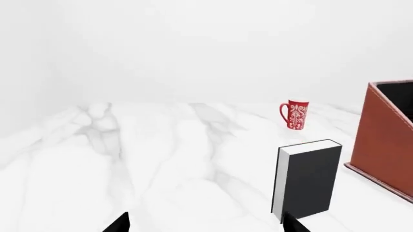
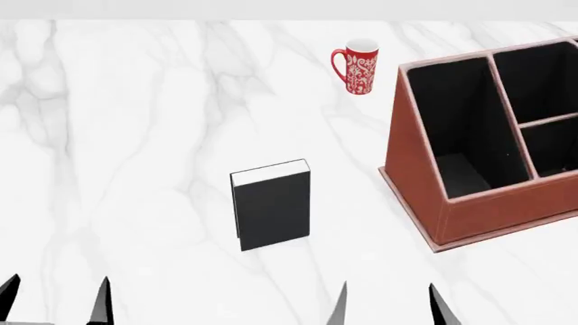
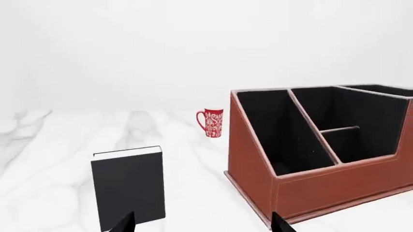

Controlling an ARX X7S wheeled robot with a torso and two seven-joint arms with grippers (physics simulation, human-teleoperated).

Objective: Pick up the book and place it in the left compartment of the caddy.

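Left gripper point(image 2: 54, 298) and right gripper point(image 2: 386, 303), both spread wide and empty, show dark tapered fingertips at the near edge of the white marbled worktop point(image 2: 135, 169). Book point(image 2: 271, 213): matte black cover, white page edges, standing upright on open worktop, well apart from the reddish-brown caddy point(image 2: 411, 169) toward the right edge. Left compartment point(image 2: 451, 128): long, black-lined, pinkish-rimmed, unoccupied. Red patterned mug point(image 2: 359, 66) stands near the far edge.

light: bright, even | shadows: faint, soft | focus: sharp, no glare
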